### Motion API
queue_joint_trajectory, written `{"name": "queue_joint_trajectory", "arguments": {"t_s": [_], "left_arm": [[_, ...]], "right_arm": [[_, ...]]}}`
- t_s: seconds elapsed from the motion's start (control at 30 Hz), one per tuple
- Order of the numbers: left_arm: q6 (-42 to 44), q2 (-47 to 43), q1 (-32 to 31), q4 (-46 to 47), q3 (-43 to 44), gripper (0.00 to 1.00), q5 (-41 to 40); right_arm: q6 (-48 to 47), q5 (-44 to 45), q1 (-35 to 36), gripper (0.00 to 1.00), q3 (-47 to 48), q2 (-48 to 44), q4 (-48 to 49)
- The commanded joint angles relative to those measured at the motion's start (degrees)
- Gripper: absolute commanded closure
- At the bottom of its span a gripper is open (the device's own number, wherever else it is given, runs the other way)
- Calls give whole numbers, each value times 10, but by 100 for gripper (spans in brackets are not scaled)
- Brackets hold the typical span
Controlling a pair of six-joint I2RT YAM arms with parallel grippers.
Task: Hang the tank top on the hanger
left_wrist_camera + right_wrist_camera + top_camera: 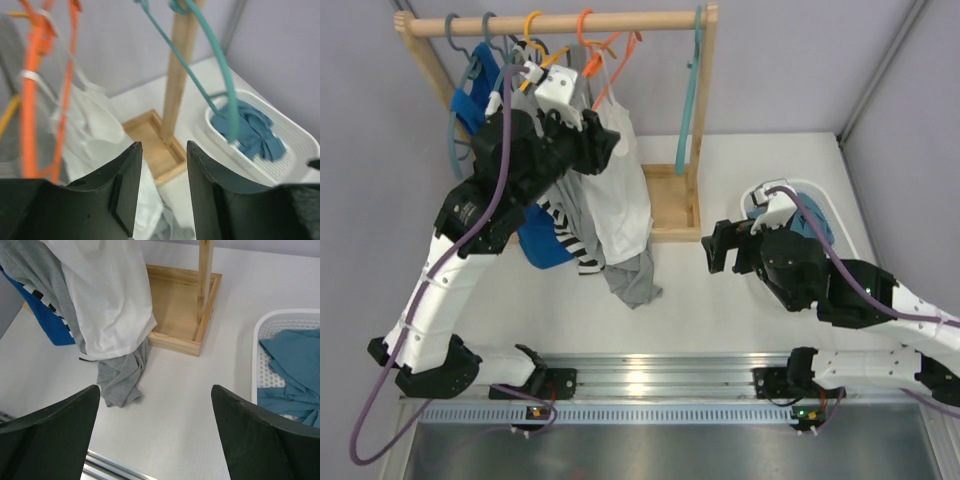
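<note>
- The tank top (pixel 620 195) hangs on the wooden rack (pixel 620 20) near 12 o'clock on the worktop (pixel 720 320). Its long axis runs straight down, with the straps up by the rail and the hem toward 6 o'clock in the top view.
- In the left wrist view, a white strap crosses one arm of the hanger (pixel 29 125), which hangs steeply tilted with its long axis close to upright. You cannot tell from here whether the other strap is on it.
- The hem drapes over the grey tank top (pixel 120 380), whose lower end lies bunched on the worktop just beside the rack's base tray (pixel 182 315).
- Your left gripper (pixel 163 150) is raised beside the upper part of the tank top and points toward 3 o'clock. Its fingers (pixel 127 185) stand a modest gap apart with nothing pinched between them. White fabric shows behind the gap, but you cannot tell whether it touches.
- Your right gripper (pixel 155 390) hovers over the worktop at the tank top's 3 o'clock, well apart from it and facing 9 o'clock. Its fingers are spread wide and hold nothing.
- The white basket (pixel 257 340) sits at 3 o'clock with a teal-blue garment (pixel 295 355) in it.
</note>
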Motion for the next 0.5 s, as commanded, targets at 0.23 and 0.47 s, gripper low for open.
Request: {"name": "queue_joint_trajectory", "arguments": {"t_s": [0.23,0.47], "left_arm": [[-120,-143,-183,88,-338,54,-74],[-223,-212,-247,171,-536,53,-84]], "right_arm": [[32,-19,5,4,-62,-48,25],[81,-24,5,0,-165,-87,65]]}}
